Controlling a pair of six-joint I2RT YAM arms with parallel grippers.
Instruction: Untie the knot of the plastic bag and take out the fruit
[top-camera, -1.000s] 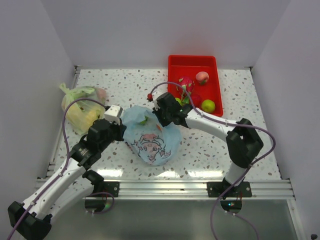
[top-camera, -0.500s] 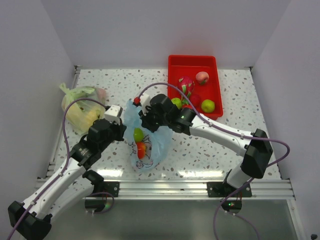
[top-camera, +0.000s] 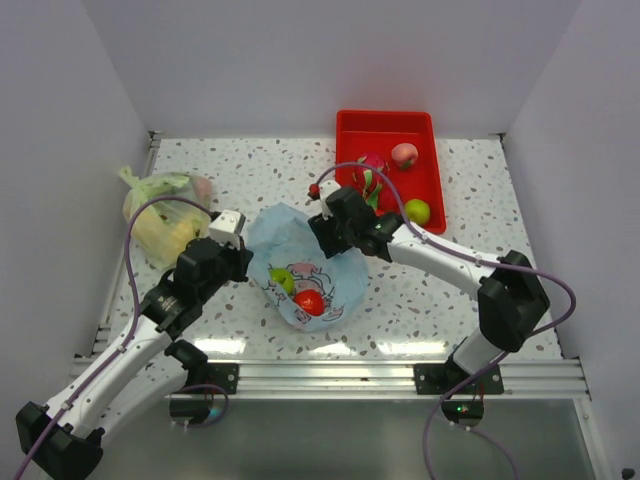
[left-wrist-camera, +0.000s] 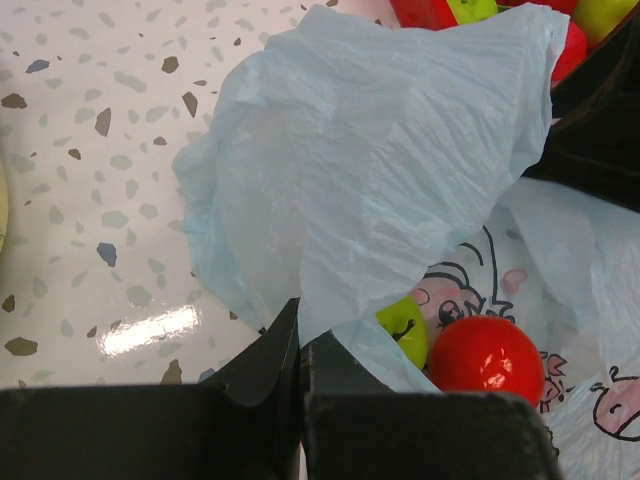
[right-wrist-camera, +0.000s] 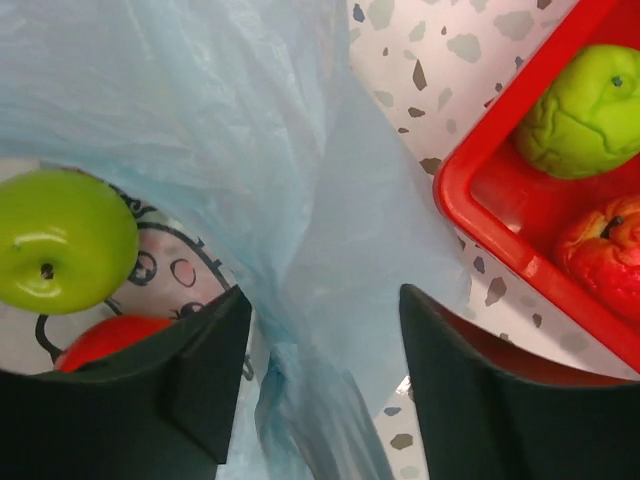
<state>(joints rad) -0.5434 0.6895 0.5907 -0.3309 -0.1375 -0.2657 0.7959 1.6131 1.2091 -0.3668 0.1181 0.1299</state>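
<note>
Two fruit inside the opened plastic bag (top-camera: 300, 235), green apple (top-camera: 283, 278) beside red fruit (top-camera: 309, 301), just base-ward and left of the spread right gripper (right-wrist-camera: 322, 300); left gripper (left-wrist-camera: 300, 335) pinching the bag's rim.

place: robot lab test cell | evidence: white panel walls (top-camera: 60, 90), speckled tabletop (top-camera: 250, 170), aluminium rail frame (top-camera: 330, 376)

We see the light blue bag (top-camera: 285, 232) lying open and crumpled on the table (top-camera: 240, 170). A green apple (top-camera: 283, 277) and a red fruit (top-camera: 309, 302) sit inside it, side by side. A peach (top-camera: 404, 155) and a green fruit (top-camera: 417, 212) lie in the red tray (top-camera: 345, 135).
</note>
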